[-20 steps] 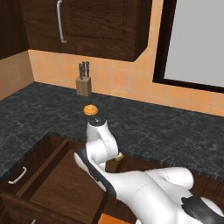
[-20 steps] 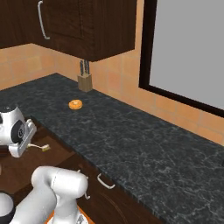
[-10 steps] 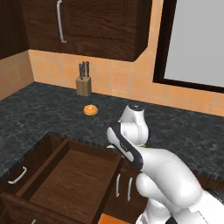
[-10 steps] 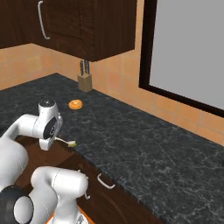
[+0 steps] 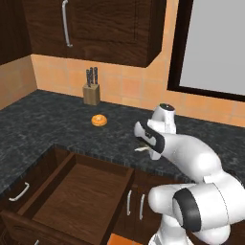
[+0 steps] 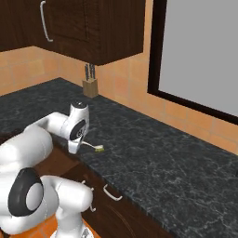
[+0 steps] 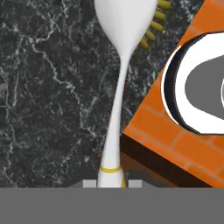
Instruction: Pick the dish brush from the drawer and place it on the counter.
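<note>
The dish brush point(image 7: 115, 118) runs up the hand view: white rounded head and yellow bristles at the top, pale shaft, yellow-ringed handle end at the bottom between my fingertips. My gripper point(image 6: 80, 146) is shut on that handle end. It holds the brush point(image 6: 94, 148) level, just above the front strip of the black speckled counter point(image 6: 153, 153). In the left base view the gripper point(image 5: 143, 145) hangs over the counter edge, right of the open drawer point(image 5: 79, 194). The drawer's flat brown bottom is bare.
An orange donut-like item point(image 5: 99, 120) lies on the counter point(image 5: 43, 119) behind the drawer. A knife block point(image 5: 91, 92) stands by the tiled wall. Upper cabinets point(image 5: 95, 26) hang above. Orange floor point(image 7: 175, 144) shows below the counter's front edge.
The arm has swung right, from over the open drawer to the counter's front edge. It carried the brush along, and the brush now sits low over the stone.
</note>
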Controlling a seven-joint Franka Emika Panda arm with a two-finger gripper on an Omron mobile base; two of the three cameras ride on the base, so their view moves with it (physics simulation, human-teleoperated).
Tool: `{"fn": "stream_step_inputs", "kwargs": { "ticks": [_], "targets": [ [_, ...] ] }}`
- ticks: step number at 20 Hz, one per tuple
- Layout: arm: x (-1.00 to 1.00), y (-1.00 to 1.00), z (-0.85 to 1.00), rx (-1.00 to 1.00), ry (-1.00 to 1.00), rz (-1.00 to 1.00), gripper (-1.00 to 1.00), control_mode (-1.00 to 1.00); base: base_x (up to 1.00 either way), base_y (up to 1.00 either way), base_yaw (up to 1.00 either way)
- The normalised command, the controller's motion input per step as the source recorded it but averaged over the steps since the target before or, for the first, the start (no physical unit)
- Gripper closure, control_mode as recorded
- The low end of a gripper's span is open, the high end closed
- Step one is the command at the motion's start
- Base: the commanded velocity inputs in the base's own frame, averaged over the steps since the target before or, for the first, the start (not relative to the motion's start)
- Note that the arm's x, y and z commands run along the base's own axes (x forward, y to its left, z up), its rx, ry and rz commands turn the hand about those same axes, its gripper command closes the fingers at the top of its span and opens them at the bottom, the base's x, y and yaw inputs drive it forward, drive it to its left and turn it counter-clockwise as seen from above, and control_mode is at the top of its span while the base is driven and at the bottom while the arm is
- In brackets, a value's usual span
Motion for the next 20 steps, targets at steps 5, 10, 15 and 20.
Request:
{"fn": "stream_step_inputs", "kwargs": {
  "ticks": [5, 10, 15, 20],
  "targets": [
    [0.73, -0.51, -0.03, 0.0, 0.06, 0.0, 1.0, -1.0, 0.0, 0.0, 0.0],
    [0.53, -0.18, -0.48, -0.06, 0.0, -0.01, 1.0, -1.0, 0.0, 0.0, 0.0],
    [0.69, -0.12, -0.73, -0.05, 0.0, 0.0, 1.0, -1.0, 0.0, 0.0, 0.0],
    [0.51, -0.02, -0.82, -0.05, 0.01, 0.0, 1.0, -1.0, 0.0, 0.0, 0.0]
  ]
}}
